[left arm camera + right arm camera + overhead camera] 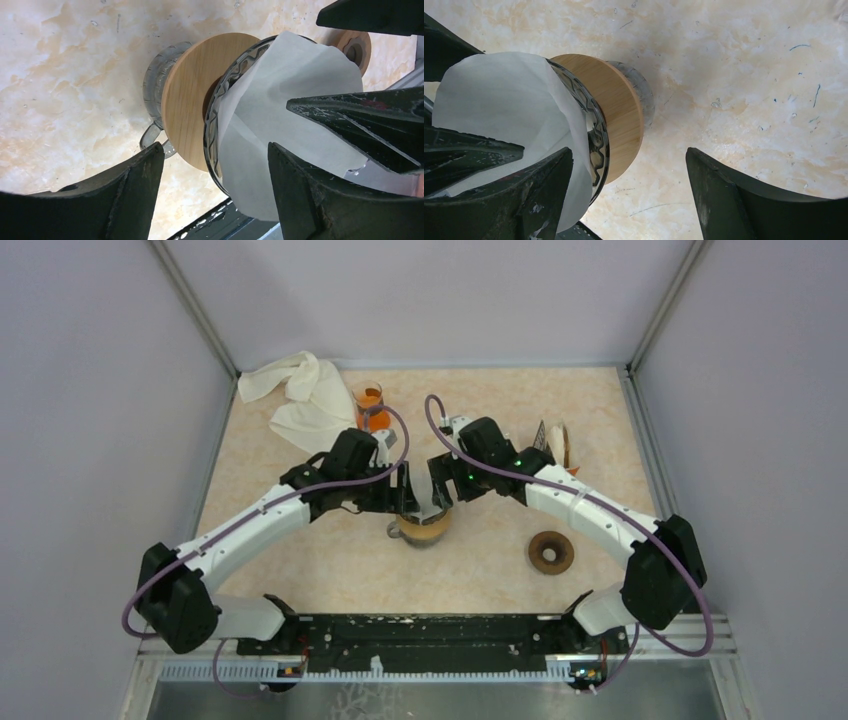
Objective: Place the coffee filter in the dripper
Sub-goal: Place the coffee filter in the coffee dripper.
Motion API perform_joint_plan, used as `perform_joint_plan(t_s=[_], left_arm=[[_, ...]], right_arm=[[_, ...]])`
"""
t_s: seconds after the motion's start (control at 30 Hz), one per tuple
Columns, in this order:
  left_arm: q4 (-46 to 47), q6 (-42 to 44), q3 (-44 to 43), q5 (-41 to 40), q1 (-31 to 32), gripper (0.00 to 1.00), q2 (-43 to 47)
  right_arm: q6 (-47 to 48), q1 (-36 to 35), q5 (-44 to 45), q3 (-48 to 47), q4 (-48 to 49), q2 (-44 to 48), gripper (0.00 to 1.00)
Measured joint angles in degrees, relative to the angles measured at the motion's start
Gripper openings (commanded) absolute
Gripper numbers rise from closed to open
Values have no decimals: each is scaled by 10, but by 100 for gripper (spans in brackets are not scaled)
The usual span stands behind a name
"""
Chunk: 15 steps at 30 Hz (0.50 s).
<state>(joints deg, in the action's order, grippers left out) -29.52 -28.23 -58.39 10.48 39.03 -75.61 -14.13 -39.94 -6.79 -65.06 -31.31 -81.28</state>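
Note:
The white paper coffee filter (285,90) sits opened in the glass dripper (216,107), its top edge standing above the rim. The dripper has a round wooden collar (190,95) and rests on a glass mug (157,82). In the top view both arms meet over the dripper (425,528). My left gripper (214,150) is open and straddles the rim, one finger inside the filter and one outside. My right gripper (629,152) is also open, with one finger against the filter (499,100) and the other out over the table beside the collar (621,107). Neither gripper holds anything.
A crumpled white cloth (300,395) lies at the back left beside a glass of orange stuff (369,400). A brown wooden ring (551,552) lies to the right of the dripper. A small stand with discs (556,445) is behind the right arm.

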Motion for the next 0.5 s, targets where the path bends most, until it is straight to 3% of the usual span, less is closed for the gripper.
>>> perform_joint_plan(t_s=[0.5], left_arm=[[-20,0,-6,-43,-2,73,33]], right_arm=[[0,0,33,-7,-5,17,83]])
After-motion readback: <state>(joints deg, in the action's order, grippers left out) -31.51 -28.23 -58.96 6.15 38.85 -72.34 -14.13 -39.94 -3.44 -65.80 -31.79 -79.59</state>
